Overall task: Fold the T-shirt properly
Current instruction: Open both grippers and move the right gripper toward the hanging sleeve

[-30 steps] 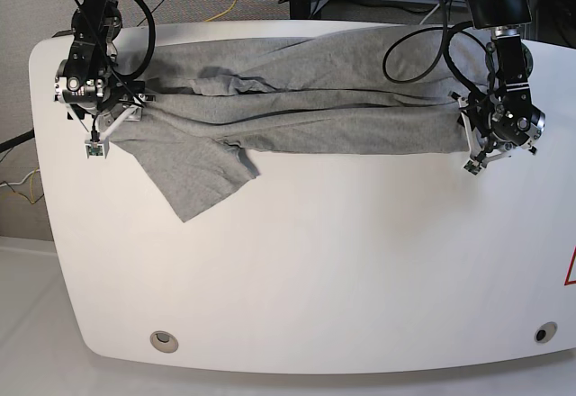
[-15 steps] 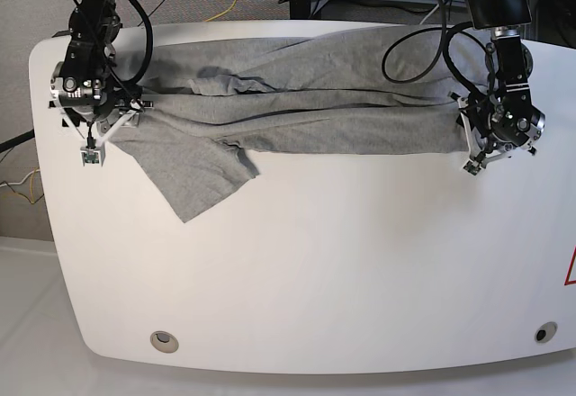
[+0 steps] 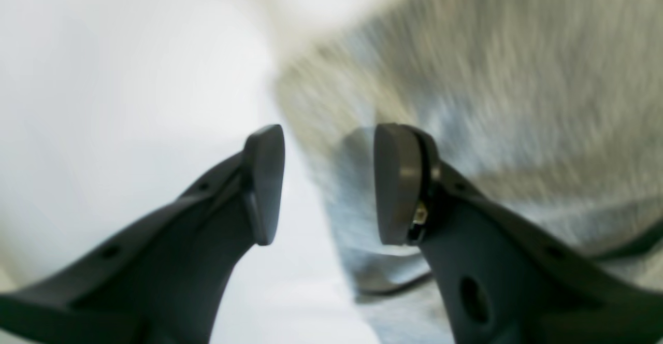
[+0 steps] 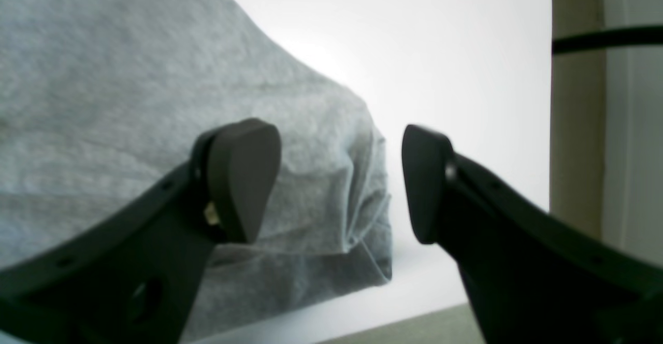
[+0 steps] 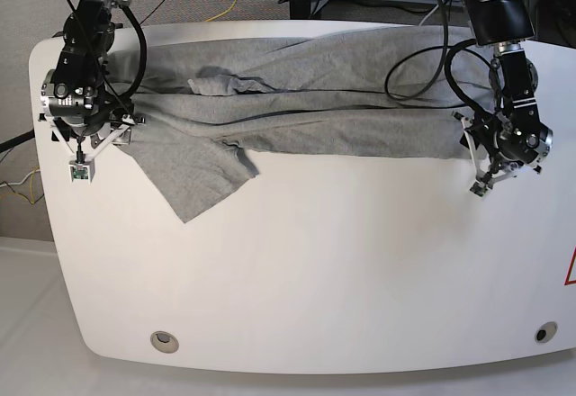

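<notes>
1. Basically: T-shirt point(image 5: 306, 112) lies as a long band across the far half of the table point(image 5: 315, 270), long axis arm to arm, one sleeve flopped toward the near edge.
2. Left gripper point(image 3: 326, 183): jaws apart, nothing held, at the shirt's end edge; cloth sits on one-pad side.
3. Right gripper point(image 4: 342, 183): wide, empty, over the other end's bunched corner.
4. Judgement: each arm is near its own end, w/ neither favoured.
</notes>
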You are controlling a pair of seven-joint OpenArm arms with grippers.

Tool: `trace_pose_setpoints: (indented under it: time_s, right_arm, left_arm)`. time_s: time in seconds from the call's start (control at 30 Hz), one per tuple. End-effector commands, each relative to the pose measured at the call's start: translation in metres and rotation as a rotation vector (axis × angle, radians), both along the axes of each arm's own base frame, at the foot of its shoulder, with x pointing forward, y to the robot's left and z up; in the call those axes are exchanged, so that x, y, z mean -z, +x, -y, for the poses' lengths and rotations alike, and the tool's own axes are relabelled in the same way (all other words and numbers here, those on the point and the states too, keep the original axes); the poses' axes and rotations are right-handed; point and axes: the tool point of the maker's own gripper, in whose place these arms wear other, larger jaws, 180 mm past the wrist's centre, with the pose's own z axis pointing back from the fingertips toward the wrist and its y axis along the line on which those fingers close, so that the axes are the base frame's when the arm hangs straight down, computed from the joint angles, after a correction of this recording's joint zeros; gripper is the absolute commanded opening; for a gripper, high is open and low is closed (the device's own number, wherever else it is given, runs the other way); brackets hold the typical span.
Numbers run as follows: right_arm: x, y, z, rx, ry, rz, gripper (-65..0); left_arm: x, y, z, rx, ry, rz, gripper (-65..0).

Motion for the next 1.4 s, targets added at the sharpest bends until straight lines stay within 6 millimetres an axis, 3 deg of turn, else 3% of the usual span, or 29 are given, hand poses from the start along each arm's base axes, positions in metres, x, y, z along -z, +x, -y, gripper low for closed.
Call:
trace_pose_setpoints:
  time_s: [0.0, 0.37, 0.53, 0.8, 1.03, 1.37]
  right_arm:
    - [-0.019, 0.014, 0.005, -0.011, -0.028, 0.062, -25.4]
    - [-0.04, 0.043, -0.005, -0.118, -0.049, 0.119, -25.3]
    - [-0.036, 0.06, -0.014, -0.185, -0.037, 0.113, -25.3]
    - [-0.004, 0.087, -0.021, -0.259, 0.041, 0.044, -25.4]
    - [0.021, 0.112, -0.053, -0.363, 0.083, 0.039, -25.4]
    - [0.048, 0.127, -0.084, -0.416, 0.155, 0.026, -25.4]
  left_arm:
    - [-0.022, 0.016, -0.011, -0.016, 0.026, 0.059, -38.0]
    - [-0.049, 0.04, -0.019, -0.029, 0.044, 0.126, -38.0]
    - [-0.06, 0.046, -0.027, -0.061, 0.026, 0.174, -38.0]
    - [-0.065, 0.056, -0.021, -0.039, 0.001, 0.235, -38.0]
    - [-0.063, 0.054, -0.021, -0.037, 0.0, 0.23, -38.0]
    - [-0.062, 0.053, -0.021, -0.037, 0.0, 0.227, -38.0]
